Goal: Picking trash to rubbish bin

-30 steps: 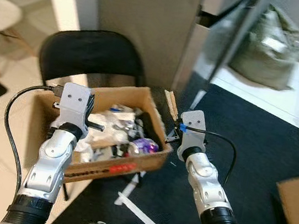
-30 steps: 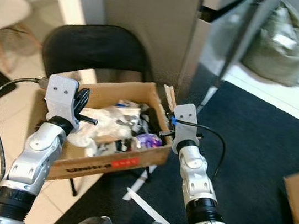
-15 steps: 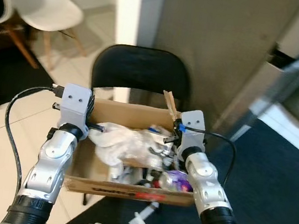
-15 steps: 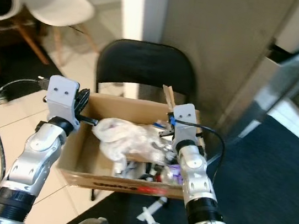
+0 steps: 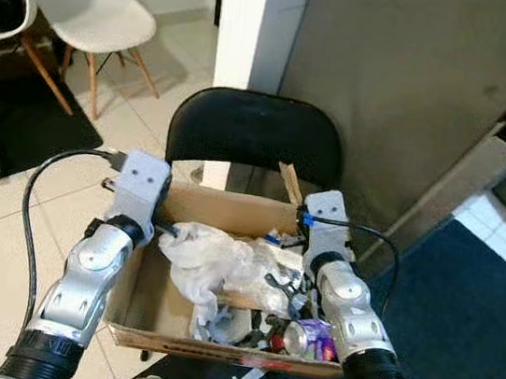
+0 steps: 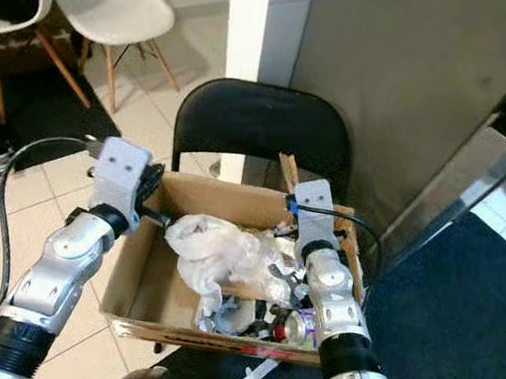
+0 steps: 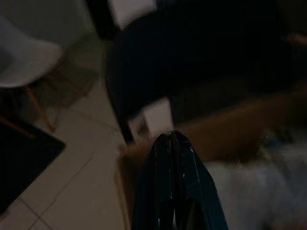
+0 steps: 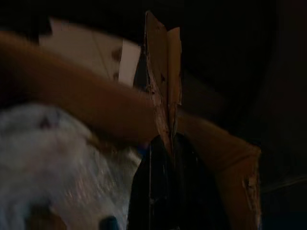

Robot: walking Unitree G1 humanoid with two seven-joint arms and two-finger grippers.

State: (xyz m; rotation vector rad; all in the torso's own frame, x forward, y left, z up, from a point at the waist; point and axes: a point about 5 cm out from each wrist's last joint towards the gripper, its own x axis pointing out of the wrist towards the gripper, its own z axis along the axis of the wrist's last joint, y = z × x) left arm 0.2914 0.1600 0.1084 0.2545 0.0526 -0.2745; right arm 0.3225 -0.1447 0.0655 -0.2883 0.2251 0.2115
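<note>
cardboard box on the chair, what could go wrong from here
The right gripper pinches only a loose torn cardboard piece over the cardboard box; it could rip or slip free. The box overhangs the black folding chair seat at the front, so a pull toward the robot might tip it. The white plastic bag inside the box could spill onto the floor.
</note>
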